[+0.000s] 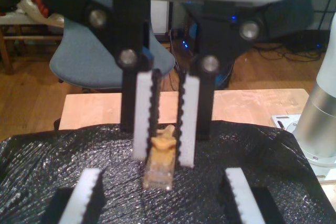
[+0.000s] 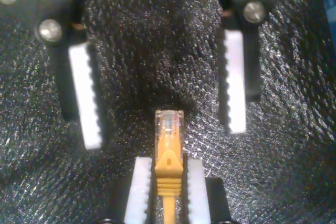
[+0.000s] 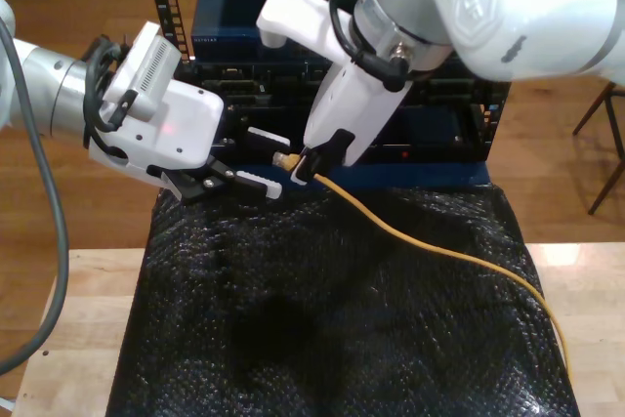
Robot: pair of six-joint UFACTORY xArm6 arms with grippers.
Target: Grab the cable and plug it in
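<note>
Worktop [image 3: 68, 300]: pale wood under a black crinkled sheet [image 3: 322, 319]. My first gripper [image 3: 266, 160]: jaws spread wide, holding nothing. My second gripper [image 2: 167, 163]: jaws pinching the cable [image 2: 168, 156] just behind its clear plug [image 2: 169, 121]. In the exterior view the cable trails toward four o'clock.

The cable's [image 2: 169, 203] plug [image 2: 169, 124] looks like clear plastic, its boot [image 2: 168, 169] matt yellow, over a glossy, crinkled black sheet [image 3: 322, 339].

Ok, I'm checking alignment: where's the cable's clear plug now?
The clear plastic plug tipping the yellow-orange cable sits upper-centre in the exterior view, sticking out of my second pincer toward my open first pincer.
</note>
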